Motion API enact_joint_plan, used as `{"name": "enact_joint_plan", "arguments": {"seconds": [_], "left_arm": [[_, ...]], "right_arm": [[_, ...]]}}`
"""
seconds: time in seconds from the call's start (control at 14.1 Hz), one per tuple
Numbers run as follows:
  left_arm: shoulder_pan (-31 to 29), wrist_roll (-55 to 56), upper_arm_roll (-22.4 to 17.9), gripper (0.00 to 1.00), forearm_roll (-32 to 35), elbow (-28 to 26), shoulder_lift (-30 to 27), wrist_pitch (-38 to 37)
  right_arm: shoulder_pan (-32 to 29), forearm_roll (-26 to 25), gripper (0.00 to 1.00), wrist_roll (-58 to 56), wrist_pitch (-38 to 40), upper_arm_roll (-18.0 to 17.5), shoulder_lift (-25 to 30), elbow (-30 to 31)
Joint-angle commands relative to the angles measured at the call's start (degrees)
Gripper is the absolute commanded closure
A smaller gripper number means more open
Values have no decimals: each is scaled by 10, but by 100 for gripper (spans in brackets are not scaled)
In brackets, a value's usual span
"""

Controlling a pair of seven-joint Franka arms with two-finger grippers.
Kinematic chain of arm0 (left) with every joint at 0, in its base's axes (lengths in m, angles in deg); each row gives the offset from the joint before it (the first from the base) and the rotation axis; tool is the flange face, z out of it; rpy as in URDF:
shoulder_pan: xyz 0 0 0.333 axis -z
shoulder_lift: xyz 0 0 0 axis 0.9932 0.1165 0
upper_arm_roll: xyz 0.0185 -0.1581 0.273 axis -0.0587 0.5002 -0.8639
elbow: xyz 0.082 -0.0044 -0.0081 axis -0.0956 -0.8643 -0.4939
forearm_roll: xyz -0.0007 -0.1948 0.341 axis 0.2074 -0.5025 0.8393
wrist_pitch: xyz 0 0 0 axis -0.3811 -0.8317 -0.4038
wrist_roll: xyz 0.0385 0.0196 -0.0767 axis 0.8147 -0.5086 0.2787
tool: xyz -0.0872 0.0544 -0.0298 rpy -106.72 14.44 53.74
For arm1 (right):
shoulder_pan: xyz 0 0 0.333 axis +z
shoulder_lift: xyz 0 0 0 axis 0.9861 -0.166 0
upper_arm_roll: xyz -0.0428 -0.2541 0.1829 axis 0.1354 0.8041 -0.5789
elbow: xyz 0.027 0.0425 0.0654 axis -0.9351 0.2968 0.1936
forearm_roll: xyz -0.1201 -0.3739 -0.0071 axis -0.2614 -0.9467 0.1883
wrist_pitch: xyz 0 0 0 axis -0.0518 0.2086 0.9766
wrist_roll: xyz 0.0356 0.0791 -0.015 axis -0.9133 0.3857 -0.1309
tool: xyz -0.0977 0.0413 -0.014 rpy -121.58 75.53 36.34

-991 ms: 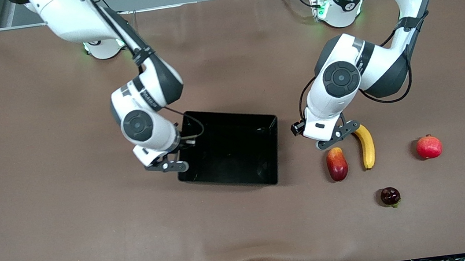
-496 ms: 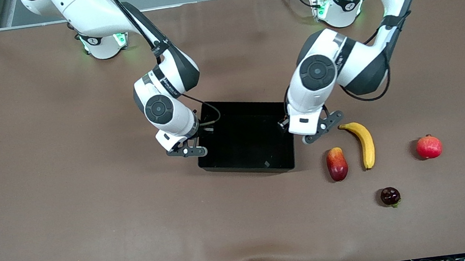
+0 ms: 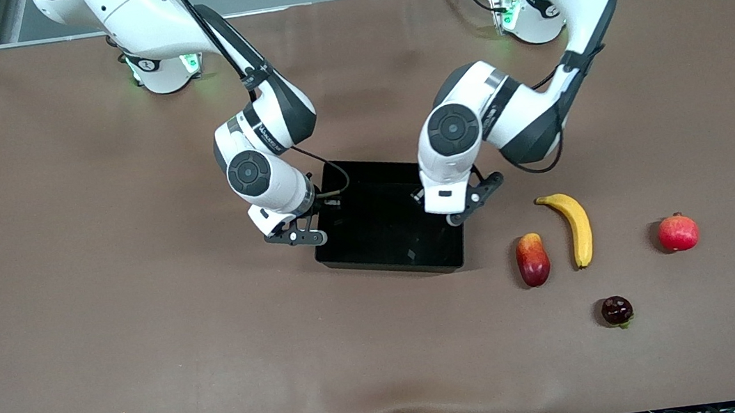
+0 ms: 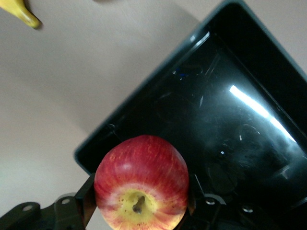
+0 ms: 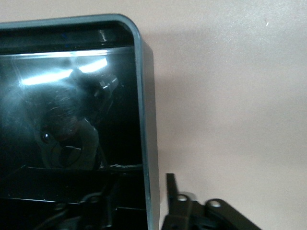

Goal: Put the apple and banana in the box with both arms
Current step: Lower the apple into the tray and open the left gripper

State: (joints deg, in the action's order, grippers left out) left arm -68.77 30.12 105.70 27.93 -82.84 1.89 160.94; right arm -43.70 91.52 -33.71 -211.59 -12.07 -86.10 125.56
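Note:
The black box (image 3: 441, 264) lies mid-table. My left gripper (image 3: 462, 207) hangs over the box's wall at the left arm's end. It is shut on the apple (image 4: 141, 179), red with a yellow dimpled top, which sits over the box's corner (image 4: 144, 108) in the left wrist view. The hand hides the apple in the front view. My right gripper (image 3: 294, 236) is at the box's wall at the right arm's end. Its fingers straddle that wall (image 5: 144, 96), and the outer finger (image 5: 171, 184) stands slightly apart from it. The banana (image 3: 574, 223) lies on the table toward the left arm's end; its tip shows in the left wrist view (image 4: 19, 10).
An elongated red-yellow fruit (image 3: 532, 260) lies between the box and the banana. A round red fruit with a crown tip (image 3: 678, 232) lies farther toward the left arm's end. A small dark red fruit (image 3: 616, 310) lies nearer the front camera.
The box slid with my right gripper toward the left arm's end and away from the front camera. My left gripper swung from beside the banana to over the box's edge.

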Motion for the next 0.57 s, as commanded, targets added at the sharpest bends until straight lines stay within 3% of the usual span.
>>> {"name": "enact_joint_plan", "arguments": {"seconds": [0.0, 0.5], "left_arm": [[8, 27, -3, 100, 15, 24, 30, 26], [13, 34, -3, 100, 48, 23, 87, 99]], "right_arm": [[7, 13, 0, 0, -2, 6, 23, 17], [-36, 13, 0, -1, 29, 11, 72, 13]]}}
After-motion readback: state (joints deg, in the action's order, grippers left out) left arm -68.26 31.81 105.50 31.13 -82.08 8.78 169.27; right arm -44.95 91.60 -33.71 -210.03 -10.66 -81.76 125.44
